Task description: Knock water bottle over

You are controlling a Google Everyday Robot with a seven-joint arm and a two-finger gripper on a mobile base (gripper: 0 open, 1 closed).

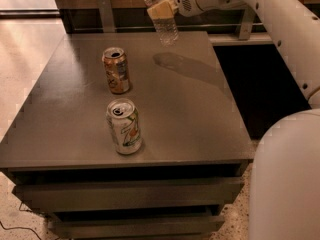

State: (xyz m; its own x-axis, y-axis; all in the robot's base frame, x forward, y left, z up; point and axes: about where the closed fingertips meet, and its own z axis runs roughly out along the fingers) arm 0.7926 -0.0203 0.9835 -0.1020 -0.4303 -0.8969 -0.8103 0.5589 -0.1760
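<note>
The water bottle [168, 30] is a small clear ribbed bottle, held in the air above the far middle of the grey table [200, 129]. It tilts with its top to the left, and its shadow falls on the tabletop below. My gripper [161, 9] comes in from the upper right and its pale fingers [156, 11] are shut around the bottle's upper half. The bottle's cap is at the top edge of the view and is hard to make out.
An orange-brown soda can [116, 70] stands upright left of centre. A white-and-green soda can [124, 126] stands upright nearer the front edge. My white arm [280, 29] runs down the right side. A dark rail and wall lie behind the table.
</note>
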